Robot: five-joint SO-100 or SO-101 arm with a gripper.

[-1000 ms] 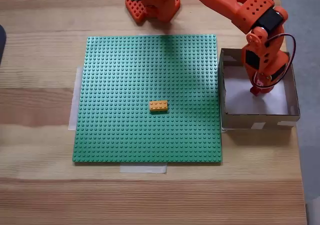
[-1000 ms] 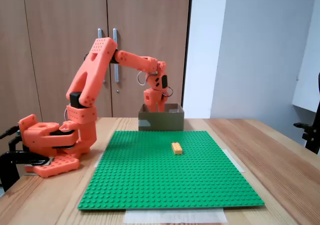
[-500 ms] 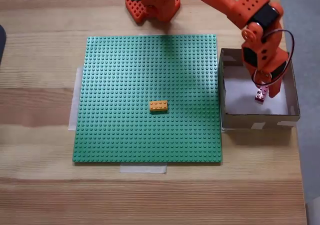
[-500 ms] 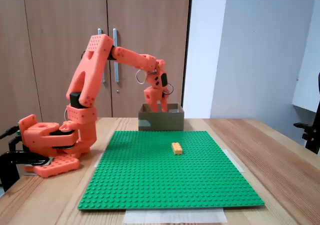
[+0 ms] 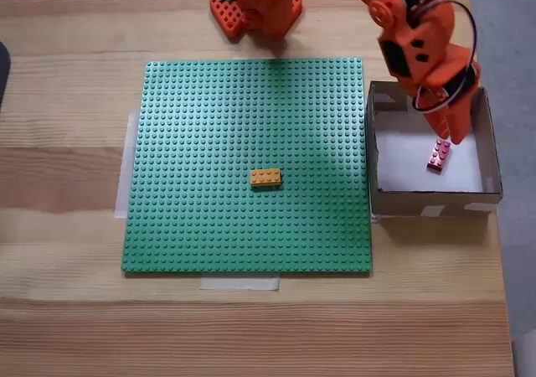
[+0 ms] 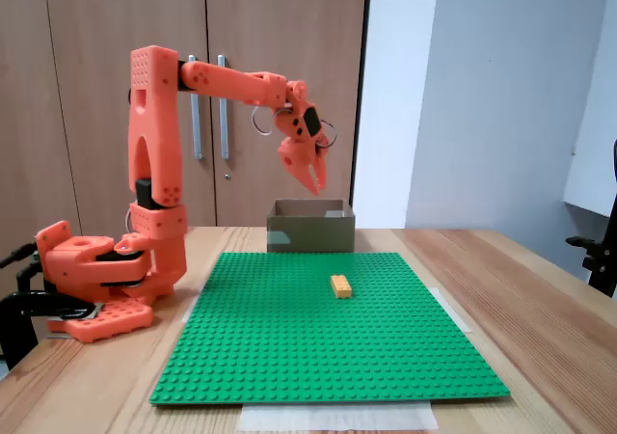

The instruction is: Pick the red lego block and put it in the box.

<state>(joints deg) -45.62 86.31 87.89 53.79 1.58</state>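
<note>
In the fixed view looking down on the bench (image 5: 75, 310), your hand (image 5: 448, 130) is hanging over the box (image 5: 435, 201), its two fingers pointing down with only a narrow gap between them and nothing held in that gap. The red lego block (image 5: 438, 154) is lying just below the fingertips as this view shows it, flat on the white floor of the box, studs up, near the middle of the floor and apart from the hand. To the left of your hand the green baseplate (image 5: 218, 126) is lying flat on the bench, edge to edge with the box, and the yellow-orange brick (image 5: 265, 177) is sitting on it, well apart from the hand. The arm's orange base (image 5: 255, 4) is standing at the top edge, up and to the left of the hand. In the fixed view from the side, your hand (image 6: 316, 181) is hovering above the box (image 6: 310, 231), clear of its rim, fingers angled downward and slightly parted, empty. The box wall is hiding the red block here. The yellow-orange brick (image 6: 341, 285) is resting on the baseplate (image 6: 328, 357) below and nearer the camera than the hand, and the arm's base (image 6: 92, 280) is sitting far to the left on the bench (image 6: 540, 299), in front of wooden cabinet doors (image 6: 96, 29).
</note>
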